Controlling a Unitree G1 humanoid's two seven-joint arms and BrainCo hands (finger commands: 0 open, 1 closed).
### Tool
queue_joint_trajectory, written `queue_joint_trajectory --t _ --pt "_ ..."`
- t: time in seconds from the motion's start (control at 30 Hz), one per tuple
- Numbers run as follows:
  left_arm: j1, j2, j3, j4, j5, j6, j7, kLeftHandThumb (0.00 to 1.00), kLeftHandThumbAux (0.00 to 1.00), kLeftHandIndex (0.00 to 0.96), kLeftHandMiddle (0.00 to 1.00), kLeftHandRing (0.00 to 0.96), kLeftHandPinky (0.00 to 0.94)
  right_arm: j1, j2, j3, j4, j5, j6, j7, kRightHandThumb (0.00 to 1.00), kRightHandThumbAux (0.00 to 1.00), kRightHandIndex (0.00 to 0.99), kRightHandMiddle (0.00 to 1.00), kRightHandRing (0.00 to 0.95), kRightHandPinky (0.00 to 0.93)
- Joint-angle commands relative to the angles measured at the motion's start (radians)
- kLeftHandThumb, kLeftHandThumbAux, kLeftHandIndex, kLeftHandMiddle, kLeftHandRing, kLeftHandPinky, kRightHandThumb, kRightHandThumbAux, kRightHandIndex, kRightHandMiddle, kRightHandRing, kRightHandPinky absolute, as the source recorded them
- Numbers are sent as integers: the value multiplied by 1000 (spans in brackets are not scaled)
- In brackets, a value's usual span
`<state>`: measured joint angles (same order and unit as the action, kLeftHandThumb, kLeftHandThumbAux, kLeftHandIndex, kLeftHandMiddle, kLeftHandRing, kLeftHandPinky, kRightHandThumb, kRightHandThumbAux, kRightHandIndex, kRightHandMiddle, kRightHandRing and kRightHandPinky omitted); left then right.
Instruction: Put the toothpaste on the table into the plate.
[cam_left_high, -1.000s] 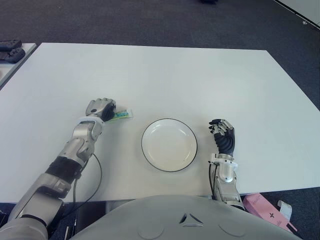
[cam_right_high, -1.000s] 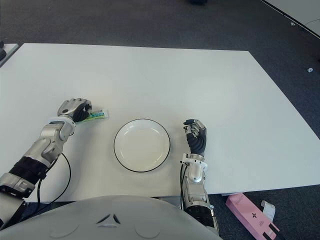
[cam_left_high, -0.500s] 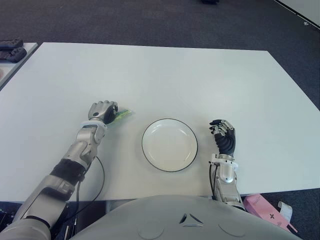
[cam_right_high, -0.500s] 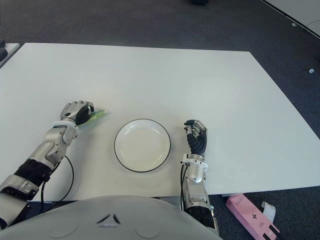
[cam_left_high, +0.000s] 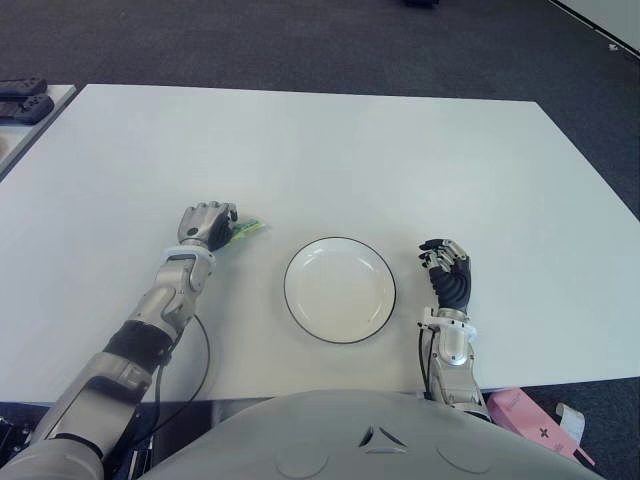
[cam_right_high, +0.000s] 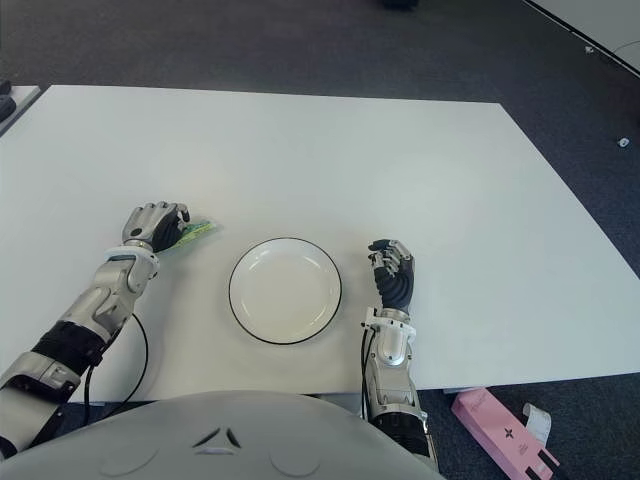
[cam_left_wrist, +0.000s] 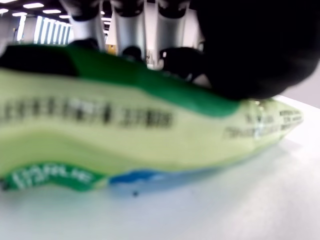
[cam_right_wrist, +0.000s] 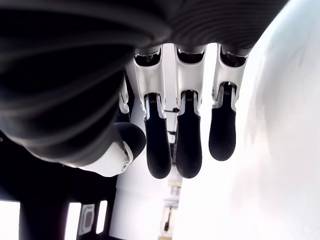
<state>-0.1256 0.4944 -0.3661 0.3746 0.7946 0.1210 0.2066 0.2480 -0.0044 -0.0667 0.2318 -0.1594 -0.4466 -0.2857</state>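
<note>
The left robot hand (cam_left_high: 207, 223) has closed around the toothpaste (cam_left_high: 243, 230) just left of the plate (cam_left_high: 339, 290), so next it should probably carry it over and drop it in.

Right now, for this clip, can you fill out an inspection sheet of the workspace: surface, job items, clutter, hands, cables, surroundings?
Surface: white rectangular table, mostly bare.
Job's things: green and yellow toothpaste tube in the left hand, left of the plate; round white plate with a dark rim holds nothing.
Clutter: nothing seen on the table.
Hands: left hand shut on the tube, its fingers curled over it; right hand idle, right of the plate, fingers relaxed.
Cables: black cable looping beside the left forearm.
Surroundings: dark carpet floor; pink box on the floor by the table's near right corner; dark objects on a neighbouring table.
</note>
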Motion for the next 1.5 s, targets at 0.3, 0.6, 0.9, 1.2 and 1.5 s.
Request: queue_joint_trajectory --t 0.3,0.6,0.9,1.2,1.5 --pt "4 55 13 28 3 -89 65 721 695 441 810 809 779 8 -1 -4 2 2 3 6 712 731 429 496 510 523" --pt "36 94 83 -141 -48 -53 -69 696 698 429 623 604 549 4 2 -2 11 -2 -1 1 711 731 428 495 518 532" --pt "50 101 120 -183 -47 -42 -70 276 484 261 408 415 415 1 4 0 17 -3 -4 0 711 730 428 495 517 526" --pt "50 156 150 -223 -38 -33 -114 268 389 88 222 279 355 -1 3 2 18 -7 -1 -2 711 731 429 493 518 532" --pt "77 208 167 -342 -22 -6 -230 380 294 30 114 162 220 2 5 3 14 -5 0 -2 712 731 427 494 516 524"
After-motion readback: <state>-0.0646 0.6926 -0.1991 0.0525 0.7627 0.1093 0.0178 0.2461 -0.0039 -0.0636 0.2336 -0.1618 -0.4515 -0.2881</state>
